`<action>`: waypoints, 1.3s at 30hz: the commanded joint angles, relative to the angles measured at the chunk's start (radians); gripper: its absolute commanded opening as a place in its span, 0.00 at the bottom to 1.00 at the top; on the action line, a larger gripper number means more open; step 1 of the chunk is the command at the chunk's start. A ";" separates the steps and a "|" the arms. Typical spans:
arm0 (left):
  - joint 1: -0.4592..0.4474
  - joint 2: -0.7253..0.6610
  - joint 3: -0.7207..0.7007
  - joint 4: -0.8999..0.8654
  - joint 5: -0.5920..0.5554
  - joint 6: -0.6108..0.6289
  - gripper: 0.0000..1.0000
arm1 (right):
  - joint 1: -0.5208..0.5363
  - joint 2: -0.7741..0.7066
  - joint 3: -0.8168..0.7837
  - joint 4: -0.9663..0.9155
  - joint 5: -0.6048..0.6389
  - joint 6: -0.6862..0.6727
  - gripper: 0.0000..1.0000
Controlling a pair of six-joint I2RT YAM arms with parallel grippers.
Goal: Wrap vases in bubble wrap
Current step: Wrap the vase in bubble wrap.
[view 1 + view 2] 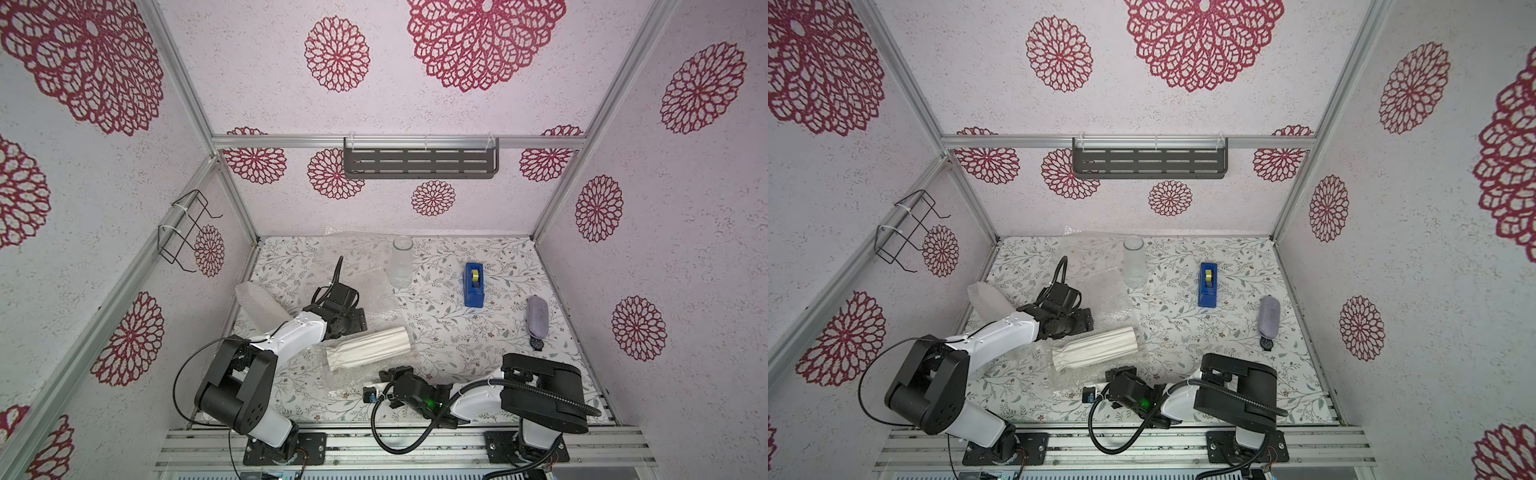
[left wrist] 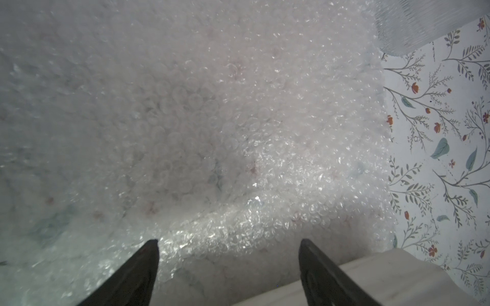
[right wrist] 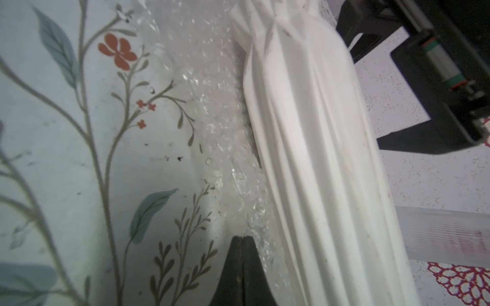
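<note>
The white ribbed vase point(image 1: 370, 347) point(image 1: 1096, 347) lies on its side on a sheet of bubble wrap point(image 1: 347, 380), near the table's front middle. My right gripper point(image 3: 242, 237) point(image 1: 392, 372) is shut on that sheet's near edge, right beside the vase point(image 3: 305, 132). My left gripper point(image 2: 229, 241) point(image 1: 355, 322) hangs open over another bubble wrap sheet point(image 2: 198, 119), with the vase's end point(image 2: 371, 280) by one finger. A clear glass vase point(image 1: 402, 262) stands at the back. At the far left lies a bundle rolled in bubble wrap point(image 1: 259, 305).
A blue tape dispenser point(image 1: 473, 284) stands right of centre. A grey pouch point(image 1: 538, 314) and a watch point(image 1: 537, 343) lie near the right wall. A dark shelf point(image 1: 419, 162) hangs on the back wall, a wire rack point(image 1: 185, 230) on the left wall.
</note>
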 commanded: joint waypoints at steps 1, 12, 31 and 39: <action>-0.010 0.001 0.026 -0.015 -0.018 0.009 0.85 | -0.005 -0.045 -0.010 0.115 0.042 -0.004 0.00; -0.008 0.014 0.003 0.003 -0.048 0.009 0.86 | -0.044 -0.052 0.002 0.230 0.058 -0.007 0.00; -0.009 0.000 0.003 -0.003 -0.045 0.015 0.86 | -0.074 -0.103 -0.011 0.100 -0.062 0.032 0.00; -0.008 -0.002 0.008 0.005 -0.046 0.017 0.86 | -0.042 -0.173 -0.078 -0.042 -0.167 0.071 0.36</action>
